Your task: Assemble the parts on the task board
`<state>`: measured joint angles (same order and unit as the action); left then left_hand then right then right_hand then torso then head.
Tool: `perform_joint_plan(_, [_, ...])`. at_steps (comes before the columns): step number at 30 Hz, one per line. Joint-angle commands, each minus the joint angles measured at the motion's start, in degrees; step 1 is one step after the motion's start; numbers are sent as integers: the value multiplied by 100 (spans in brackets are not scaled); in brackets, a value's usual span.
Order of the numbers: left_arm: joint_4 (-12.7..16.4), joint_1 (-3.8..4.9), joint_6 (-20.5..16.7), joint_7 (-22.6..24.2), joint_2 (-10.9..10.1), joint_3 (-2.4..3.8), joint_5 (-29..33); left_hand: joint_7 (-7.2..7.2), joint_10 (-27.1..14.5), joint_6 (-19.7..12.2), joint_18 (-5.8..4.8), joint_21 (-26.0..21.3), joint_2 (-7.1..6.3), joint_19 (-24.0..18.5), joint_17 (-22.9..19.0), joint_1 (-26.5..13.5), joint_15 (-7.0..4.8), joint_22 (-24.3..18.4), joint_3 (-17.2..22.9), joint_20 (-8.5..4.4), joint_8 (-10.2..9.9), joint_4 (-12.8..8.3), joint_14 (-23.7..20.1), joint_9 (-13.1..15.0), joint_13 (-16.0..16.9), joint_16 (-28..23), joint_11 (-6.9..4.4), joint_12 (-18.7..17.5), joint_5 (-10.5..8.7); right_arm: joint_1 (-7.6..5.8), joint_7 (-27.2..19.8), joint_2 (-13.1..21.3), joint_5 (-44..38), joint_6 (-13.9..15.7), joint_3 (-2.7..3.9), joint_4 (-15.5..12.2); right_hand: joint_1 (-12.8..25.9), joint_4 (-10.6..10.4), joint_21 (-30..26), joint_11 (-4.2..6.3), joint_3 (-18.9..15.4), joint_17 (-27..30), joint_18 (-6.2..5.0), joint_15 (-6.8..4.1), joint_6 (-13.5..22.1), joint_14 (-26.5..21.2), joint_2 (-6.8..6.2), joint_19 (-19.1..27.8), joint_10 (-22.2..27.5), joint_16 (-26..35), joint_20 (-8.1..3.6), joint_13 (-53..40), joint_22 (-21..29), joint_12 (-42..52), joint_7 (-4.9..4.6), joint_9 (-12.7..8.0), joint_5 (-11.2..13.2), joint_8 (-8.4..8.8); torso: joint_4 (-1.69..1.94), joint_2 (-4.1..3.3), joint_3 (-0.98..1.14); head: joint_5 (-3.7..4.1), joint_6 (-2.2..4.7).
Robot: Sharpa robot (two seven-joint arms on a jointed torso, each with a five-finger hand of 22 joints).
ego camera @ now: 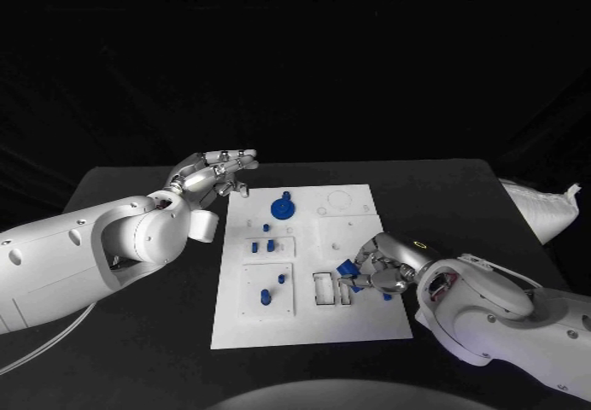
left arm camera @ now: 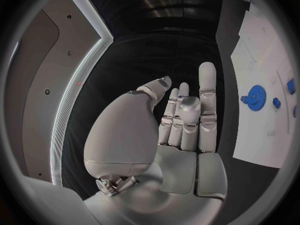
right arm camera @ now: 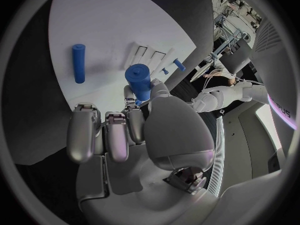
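Note:
The white task board lies in the middle of the black table. My right hand hovers over the board's right part and grips a blue cylinder between thumb and fingers, beside the rectangular slots. Another blue peg lies flat on the board close by. A blue gear sits on the far part of the board and shows as the gear in the left wrist view. Small blue parts stand in the left blocks. My left hand hovers off the board's far left corner, fingers extended, holding nothing.
A white cloth bag lies at the table's right edge. Two more blue parts sit in the near left block of the board. Bare black table runs along the board's left side and in front of it.

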<state>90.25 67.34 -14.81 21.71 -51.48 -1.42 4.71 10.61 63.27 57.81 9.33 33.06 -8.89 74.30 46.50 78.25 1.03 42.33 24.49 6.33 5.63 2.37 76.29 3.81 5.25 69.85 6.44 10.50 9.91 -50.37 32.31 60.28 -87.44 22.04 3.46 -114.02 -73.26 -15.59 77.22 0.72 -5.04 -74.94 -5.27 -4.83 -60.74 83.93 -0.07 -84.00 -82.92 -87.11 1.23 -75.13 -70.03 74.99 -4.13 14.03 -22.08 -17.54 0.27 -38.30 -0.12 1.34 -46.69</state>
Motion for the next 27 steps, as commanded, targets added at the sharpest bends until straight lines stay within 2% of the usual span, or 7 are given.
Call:
perform_joint_plan(1, [19,1,114,28,1,2,-16,3,-39,-37,108,-32,37,13,-7,3,5,-5,-3,17,7,-27,-42,8,5,-11,-12,20,40,0,54,-77,351,-29,4,19,-213,-47,37,56,-6,-964,113,-32,-135,503,214,-56,4,-27,-48,-116,-12,-37,99,205,-45,-67,-2,-3,-4,-11,-4])
perform_joint_plan(5, [26,1,116,28,1,2,-16,3,-43,-37,108,-33,40,14,-9,6,5,-5,0,16,8,-30,-43,8,5,-10,-12,24,45,0,121,-210,430,-260,6,68,-101,-92,45,65,-39,-976,116,-38,-174,505,228,-60,32,-33,-53,-23,-26,-157,110,244,-70,-77,6,-5,-3,-15,-15])
perform_joint_plan(10, [31,2,114,25,9,2,-16,3,-43,-37,108,-33,40,14,-9,6,5,-5,0,16,8,-30,-43,8,5,-10,-12,24,45,-1,169,-361,517,-478,5,139,115,-99,49,113,-88,-974,115,-73,-326,504,298,-62,-18,-30,-79,-52,-37,-155,171,334,-76,-133,13,0,-5,-13,-19])
perform_joint_plan(15, [39,2,112,23,10,2,-16,3,-43,-37,108,-33,40,14,-9,6,5,-5,0,16,8,-30,-43,8,5,-10,-12,24,45,-1,204,-480,489,-668,4,213,207,-105,51,128,-111,-982,116,-88,-370,505,328,-63,-49,-34,-93,-102,-42,-114,188,364,-66,-146,5,0,-3,-31,-20])
perform_joint_plan(21, [47,2,110,23,6,2,-16,3,-43,-37,108,-33,40,14,-9,6,5,-5,0,16,8,-30,-43,8,5,-10,-12,24,45,-1,229,-581,360,-762,4,301,279,-103,58,137,-134,-987,119,-96,-395,506,342,-67,-76,-36,-102,-148,-56,-72,200,386,-38,-152,5,-4,5,-46,-26])
perform_joint_plan(27, [54,2,106,21,-1,2,-16,3,-43,-37,108,-33,40,14,-9,6,5,-5,0,16,8,-30,-43,8,5,-10,-12,24,45,0,223,-656,236,-763,3,355,433,-105,52,146,-219,-983,118,-105,-414,505,326,-64,-90,-33,-113,-168,-53,-75,208,424,-7,-150,6,-5,4,-52,-33])
